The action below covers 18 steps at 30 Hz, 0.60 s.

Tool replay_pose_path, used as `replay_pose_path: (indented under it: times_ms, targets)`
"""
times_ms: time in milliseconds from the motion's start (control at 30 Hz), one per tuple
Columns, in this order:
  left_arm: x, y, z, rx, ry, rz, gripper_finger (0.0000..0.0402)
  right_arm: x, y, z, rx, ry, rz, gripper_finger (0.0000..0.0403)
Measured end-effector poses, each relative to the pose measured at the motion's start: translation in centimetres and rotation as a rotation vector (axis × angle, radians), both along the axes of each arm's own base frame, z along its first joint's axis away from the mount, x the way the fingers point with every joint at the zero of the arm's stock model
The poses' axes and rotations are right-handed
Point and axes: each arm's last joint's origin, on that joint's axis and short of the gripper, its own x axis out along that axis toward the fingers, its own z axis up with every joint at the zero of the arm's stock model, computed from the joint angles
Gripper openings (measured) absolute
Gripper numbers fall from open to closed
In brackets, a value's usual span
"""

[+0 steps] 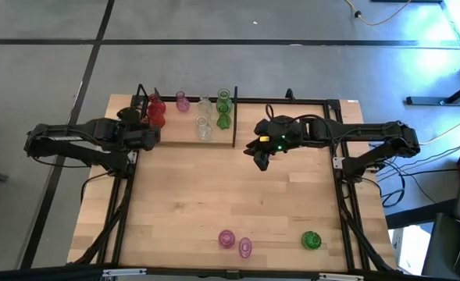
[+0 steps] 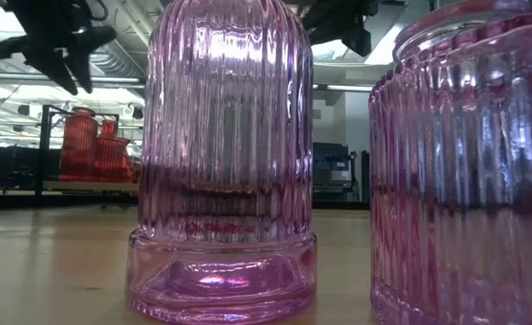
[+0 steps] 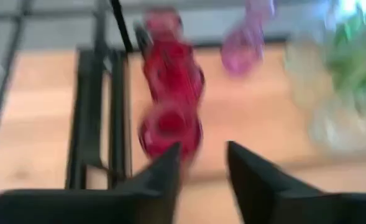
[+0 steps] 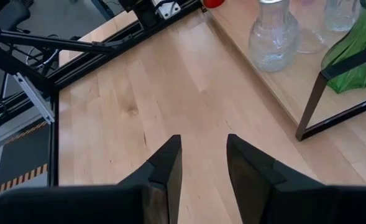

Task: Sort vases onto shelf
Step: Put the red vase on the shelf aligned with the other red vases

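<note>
Holds red vases (image 1: 156, 112), pink, clear, green on the shelf (image 1: 175, 131); both grippers' fingers (image 4: 168, 163) spread, empty.

The shelf (image 1: 184, 131) lies against the tabletop's (image 1: 214, 203) far edge, toward the far left corner. On it stand two red vases (image 1: 156, 111) at its left end, a pink vase (image 1: 183, 101), two clear vases (image 1: 204, 125) and two green vases (image 1: 223, 105) at its right end. The left gripper (image 1: 147, 137) sits beside the red vases. The right gripper (image 1: 259, 153) hovers just right of the shelf. Near the tabletop's front edge stand two more pink vases (image 1: 227, 239) and a green one (image 1: 311, 240).
</note>
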Motion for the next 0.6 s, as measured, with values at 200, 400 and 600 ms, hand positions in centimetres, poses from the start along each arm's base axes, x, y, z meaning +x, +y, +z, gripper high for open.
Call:
replay_pose_path:
  times_ms: [200, 400, 600]
  targets:
    - [-1.3, -0.8, -0.7, -0.168, 0.084, 0.004, 0.0010, 0.0, -0.1, 0.0, -0.029, -0.003, -0.039, 0.0111]
    - [-1.9, -0.8, -2.0, -0.210, 0.088, 0.072, 0.0001, 0.0, -0.1, 0.0, -0.035, -0.002, -0.046, 0.0111]
    - [-1.2, -1.0, -4.3, -0.344, 0.087, 0.037, 0.0000, 0.0, -0.2, 0.0, -0.038, -0.002, -0.046, 0.0111]
